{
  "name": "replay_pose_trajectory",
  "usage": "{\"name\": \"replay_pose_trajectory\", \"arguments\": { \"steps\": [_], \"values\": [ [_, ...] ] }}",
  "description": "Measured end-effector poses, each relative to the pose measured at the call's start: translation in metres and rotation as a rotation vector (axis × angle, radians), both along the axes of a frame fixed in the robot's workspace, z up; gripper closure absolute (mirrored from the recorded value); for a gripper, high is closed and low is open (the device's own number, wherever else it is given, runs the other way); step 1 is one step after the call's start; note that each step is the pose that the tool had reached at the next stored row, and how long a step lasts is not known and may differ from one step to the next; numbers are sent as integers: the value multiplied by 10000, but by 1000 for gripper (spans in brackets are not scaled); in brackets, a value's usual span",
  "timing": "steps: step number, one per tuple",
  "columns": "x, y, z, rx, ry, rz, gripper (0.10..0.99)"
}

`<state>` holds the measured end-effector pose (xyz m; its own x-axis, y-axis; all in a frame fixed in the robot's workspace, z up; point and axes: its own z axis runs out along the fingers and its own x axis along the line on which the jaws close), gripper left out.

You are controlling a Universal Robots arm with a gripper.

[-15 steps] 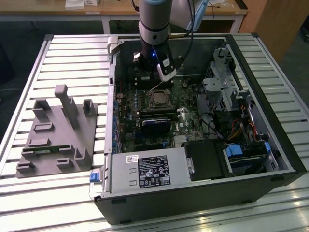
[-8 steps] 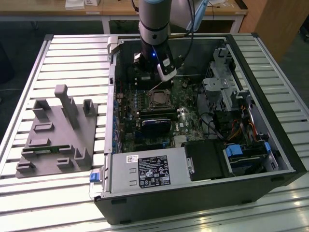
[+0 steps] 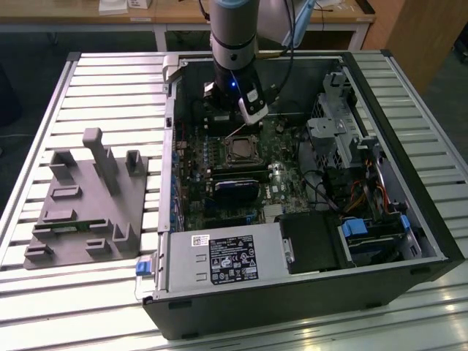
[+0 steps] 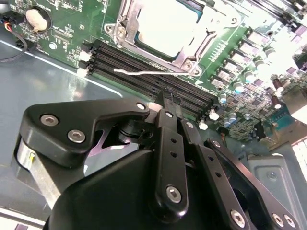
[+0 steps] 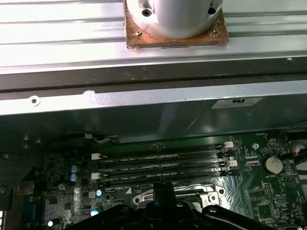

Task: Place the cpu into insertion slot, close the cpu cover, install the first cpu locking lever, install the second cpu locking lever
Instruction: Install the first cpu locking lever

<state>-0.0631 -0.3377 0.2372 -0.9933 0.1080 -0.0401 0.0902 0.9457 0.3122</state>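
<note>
1. A robot arm reaches into an open case (image 3: 431, 245), its gripper (image 4: 166, 97) pinched together with nothing seen in it, low over the memory slots (image 4: 124, 61) just beside the insertion slot (image 3: 240, 151)
2. The cpu (image 4: 165, 26) sits in the insertion slot, the cover (image 4: 191, 53) down around it
3. A thin lever (image 4: 139, 72) juts free across the memory slots
</note>
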Motion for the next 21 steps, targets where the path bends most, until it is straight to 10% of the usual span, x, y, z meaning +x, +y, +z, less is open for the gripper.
{"name": "replay_pose_trajectory", "arguments": {
  "steps": [16, 21],
  "values": [
    [195, 0, -116, 1, -337, -2, 980],
    [198, 0, -119, 0, -353, -1, 980]
  ]
}}
